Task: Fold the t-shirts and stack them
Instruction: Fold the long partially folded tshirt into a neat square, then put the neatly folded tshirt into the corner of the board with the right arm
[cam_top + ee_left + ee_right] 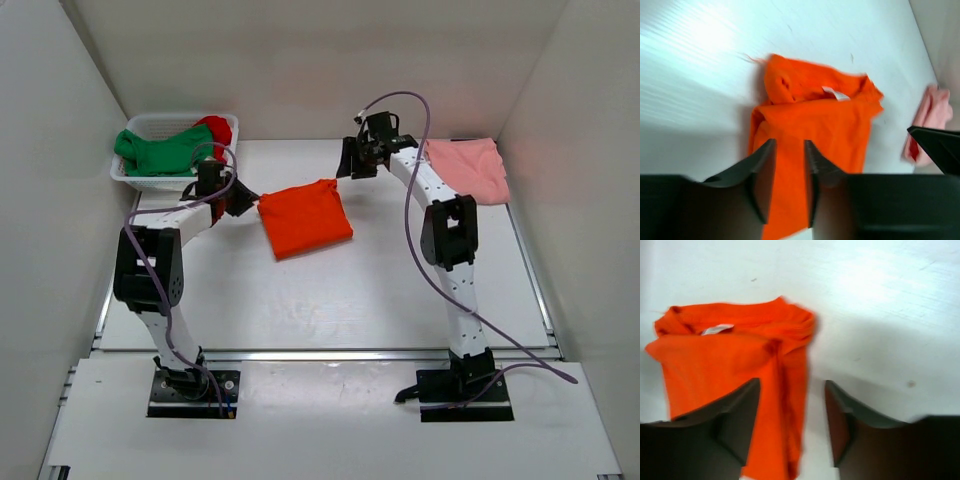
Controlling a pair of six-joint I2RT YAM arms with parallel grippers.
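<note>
The bright orange t-shirt [305, 217] lies folded in a rough square at the middle of the table. It also shows in the left wrist view [815, 125] and the right wrist view [725, 355]. My left gripper [245, 198] is at its left edge, jaws slightly apart over the cloth [790, 141], holding nothing. My right gripper [350, 160] is at its far right corner, jaws about half open above the shirt's edge [792, 381]. The pale salmon pink t-shirt [468, 168] lies folded at the back right. The green t-shirt [158, 150] and red t-shirt [217, 128] lie crumpled in the basket.
The white plastic basket [137, 177] stands at the back left corner, just behind my left gripper. White walls close the table on the left, back and right. The pink shirt [932, 112] shows at the edge of the left wrist view.
</note>
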